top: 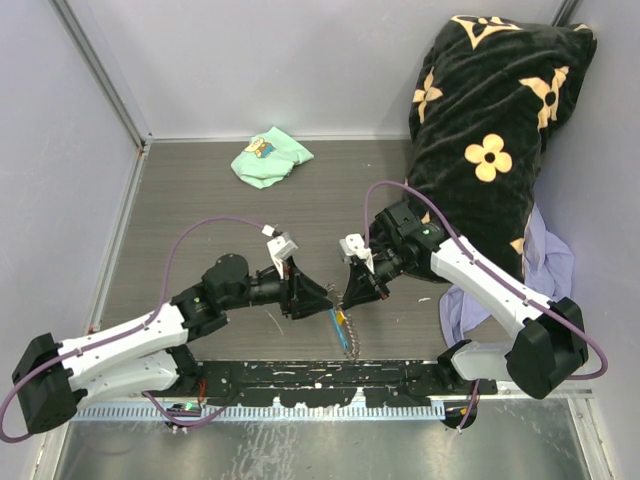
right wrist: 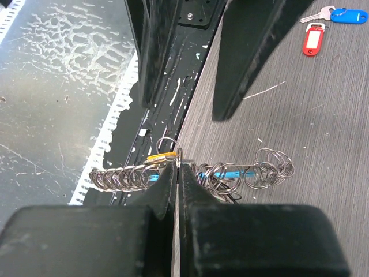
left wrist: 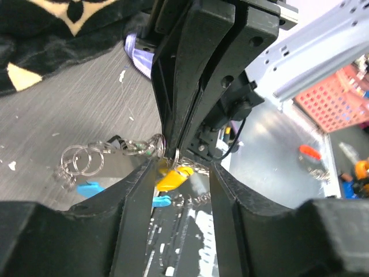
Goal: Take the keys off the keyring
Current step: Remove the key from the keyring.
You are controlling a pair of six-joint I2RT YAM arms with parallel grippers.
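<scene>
Reaching in from both sides over the table (top: 200, 210), elbows bent, wrists tipped down, meeting nose to nose near its front edge. Right gripper (right wrist: 176, 170) clenched on the keyring (right wrist: 164, 143); left gripper (left wrist: 181, 176) parted, just short of a yellow-tagged key (left wrist: 172, 180). Well apart, lying loose: red-tagged key (right wrist: 312, 41), blue-tagged key (right wrist: 347, 15).

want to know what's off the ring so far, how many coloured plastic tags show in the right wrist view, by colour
red tag, loose on the table: 1
blue tag, loose on the table: 1
yellow tag, at the keyring: 1
light blue fob, in the chain: 1
total: 4
</scene>
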